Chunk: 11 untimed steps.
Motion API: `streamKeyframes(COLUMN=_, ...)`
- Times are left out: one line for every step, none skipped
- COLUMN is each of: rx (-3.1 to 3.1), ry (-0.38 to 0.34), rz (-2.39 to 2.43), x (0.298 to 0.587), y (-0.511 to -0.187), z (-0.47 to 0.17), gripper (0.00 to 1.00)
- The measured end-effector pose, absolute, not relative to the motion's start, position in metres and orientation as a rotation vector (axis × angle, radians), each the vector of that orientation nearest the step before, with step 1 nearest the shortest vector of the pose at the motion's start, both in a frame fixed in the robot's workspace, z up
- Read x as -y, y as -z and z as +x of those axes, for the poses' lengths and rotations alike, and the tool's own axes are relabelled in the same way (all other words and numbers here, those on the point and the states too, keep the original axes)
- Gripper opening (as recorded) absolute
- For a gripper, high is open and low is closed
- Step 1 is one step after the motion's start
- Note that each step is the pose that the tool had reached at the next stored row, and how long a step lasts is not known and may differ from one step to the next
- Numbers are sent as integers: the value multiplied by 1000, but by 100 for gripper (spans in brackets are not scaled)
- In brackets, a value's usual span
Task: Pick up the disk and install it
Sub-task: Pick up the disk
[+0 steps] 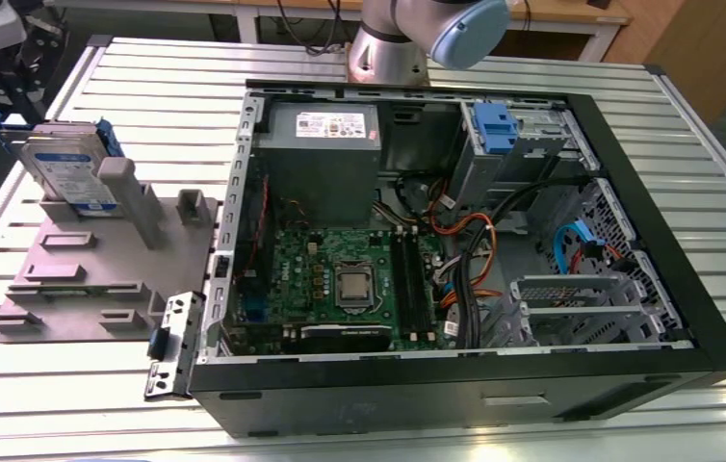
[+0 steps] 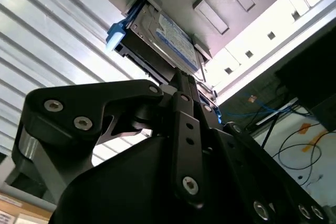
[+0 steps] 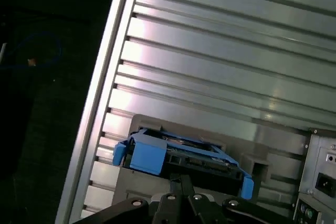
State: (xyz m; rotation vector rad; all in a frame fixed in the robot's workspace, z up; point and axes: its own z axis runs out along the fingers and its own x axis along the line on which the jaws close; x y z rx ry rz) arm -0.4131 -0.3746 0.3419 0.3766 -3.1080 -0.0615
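Standing unpicked in a grey holder (image 1: pixel 93 279) on the ribbed counter (image 1: pixel 466 428), the silver blue-railed disk (image 1: pixel 70 171) sits right at the fingertips.

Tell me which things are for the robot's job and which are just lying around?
For the job: the disk, standing in the grey holder; the tool; the open computer case and its blue bracket.
Just fixed parts of the case: the grey power box, the green circuit board, the orange cables.
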Motion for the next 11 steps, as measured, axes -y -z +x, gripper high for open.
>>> streamKeyframes(rx=3104, ry=61, rz=404, x=375, y=-342, z=-413, gripper=11)
streamKeyframes(rx=3100, ry=61, rz=432, x=375, y=-342, z=-413, gripper=11)
streamKeyframes(rx=3095, ry=61, rz=462, x=375, y=-342, z=-413, gripper=11)
streamKeyframes(rx=3091, ry=61, rz=490, x=375, y=-341, z=-413, gripper=11)
streamKeyframes(rx=3086, ry=61, rz=517, x=375, y=-341, z=-413, gripper=11)
streamKeyframes(rx=3081, ry=61, rz=545, x=375, y=-341, z=-413, gripper=11)
streamKeyframes(rx=3075, ry=60, rz=573, x=375, y=-341, z=-413, gripper=11)
streamKeyframes(rx=3070, ry=60, rz=600, x=375, y=-341, z=-413, gripper=11)
streamKeyframes(rx=3063, ry=60, rz=630, x=375, y=-341, z=-413, gripper=11)
streamKeyframes(rx=3058, ry=60, rz=657, x=375, y=-341, z=-413, gripper=11)
streamKeyframes(rx=3051, ry=60, rz=684, x=375, y=-341, z=-413, gripper=11)
